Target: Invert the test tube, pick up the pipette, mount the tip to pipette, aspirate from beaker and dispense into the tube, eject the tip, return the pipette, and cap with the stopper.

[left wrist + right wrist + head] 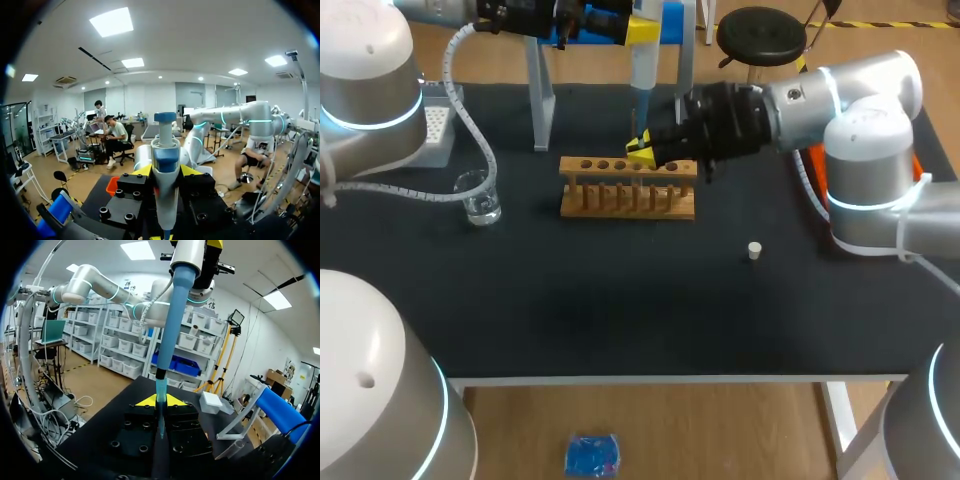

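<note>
The pipette tip stands upright between the jaws of the right gripper. I judge those jaws closed on it from two sides. I go mainly by how narrowly the yellow tips stand.

Straight above those jaws hangs the pipette, its long axis vertical. Its lower end comes down into the slot between the jaws, in line with the tip's mouth. Whether the end is already inside the mouth or just over it, I cannot tell.

The left gripper has its jaws clamped on the pipette's body from either side, with the plunger end ahead of them.

The move in hand looks like mounting the tip on the pipette. It turns on the tip and the pipette's end sharing one vertical line, with the left arm carrying the pipette and the right arm holding the tip.

Just under the right jaws is the wooden rack. The stopper lies on the table, nearer the right jaws than the left. The beaker stands well apart from both jaws, on the left arm's side.
</note>
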`<state>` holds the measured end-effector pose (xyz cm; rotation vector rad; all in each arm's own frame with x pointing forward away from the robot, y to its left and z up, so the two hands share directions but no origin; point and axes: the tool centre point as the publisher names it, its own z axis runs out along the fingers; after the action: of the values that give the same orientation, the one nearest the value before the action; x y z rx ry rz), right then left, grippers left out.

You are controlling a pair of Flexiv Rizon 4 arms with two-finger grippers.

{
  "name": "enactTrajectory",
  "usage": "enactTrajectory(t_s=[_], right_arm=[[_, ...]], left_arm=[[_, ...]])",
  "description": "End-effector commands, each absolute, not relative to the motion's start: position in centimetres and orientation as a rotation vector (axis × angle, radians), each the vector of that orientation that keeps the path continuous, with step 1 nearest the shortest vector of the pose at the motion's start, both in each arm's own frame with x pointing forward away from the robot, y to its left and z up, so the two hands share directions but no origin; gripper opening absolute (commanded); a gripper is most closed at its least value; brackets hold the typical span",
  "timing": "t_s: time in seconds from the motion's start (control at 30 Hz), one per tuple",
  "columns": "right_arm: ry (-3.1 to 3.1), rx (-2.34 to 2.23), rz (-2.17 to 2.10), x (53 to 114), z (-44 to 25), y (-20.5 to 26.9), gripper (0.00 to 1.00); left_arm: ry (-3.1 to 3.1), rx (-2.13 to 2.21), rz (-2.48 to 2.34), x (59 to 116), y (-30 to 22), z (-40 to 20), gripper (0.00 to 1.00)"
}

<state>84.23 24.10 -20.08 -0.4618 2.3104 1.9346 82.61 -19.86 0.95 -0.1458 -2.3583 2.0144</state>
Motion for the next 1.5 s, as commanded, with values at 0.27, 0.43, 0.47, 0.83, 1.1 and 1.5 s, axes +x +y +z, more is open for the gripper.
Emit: enactTrajectory(t_s=[0.27,0.43,0.47,0.83,1.1,1.5], right_arm=[[2.290,-0.481,1.943,83.93,-19.45,23.69,0.00],[2.294,-0.478,1.952,83.77,-19.49,23.71,0.00],[2.301,-0.471,1.962,83.73,-19.50,23.72,0.00],[2.324,-0.329,2.099,83.61,-19.38,23.86,0.00],[2.287,-0.234,2.180,83.59,-19.33,24.05,0.00],[2.224,-0.159,2.246,83.56,-18.97,24.18,0.00]], left_arm=[[-2.357,-0.148,2.015,82.65,-19.87,0.98,0.00],[-2.357,-0.148,2.015,82.65,-19.87,0.98,0.00],[-2.357,-0.148,2.015,82.65,-19.87,0.98,0.00],[-2.357,-0.148,2.015,82.65,-19.87,0.98,0.00],[-2.357,-0.148,2.015,82.65,-19.87,0.98,0.00],[-2.357,-0.148,2.015,82.65,-19.87,0.98,0.00]])
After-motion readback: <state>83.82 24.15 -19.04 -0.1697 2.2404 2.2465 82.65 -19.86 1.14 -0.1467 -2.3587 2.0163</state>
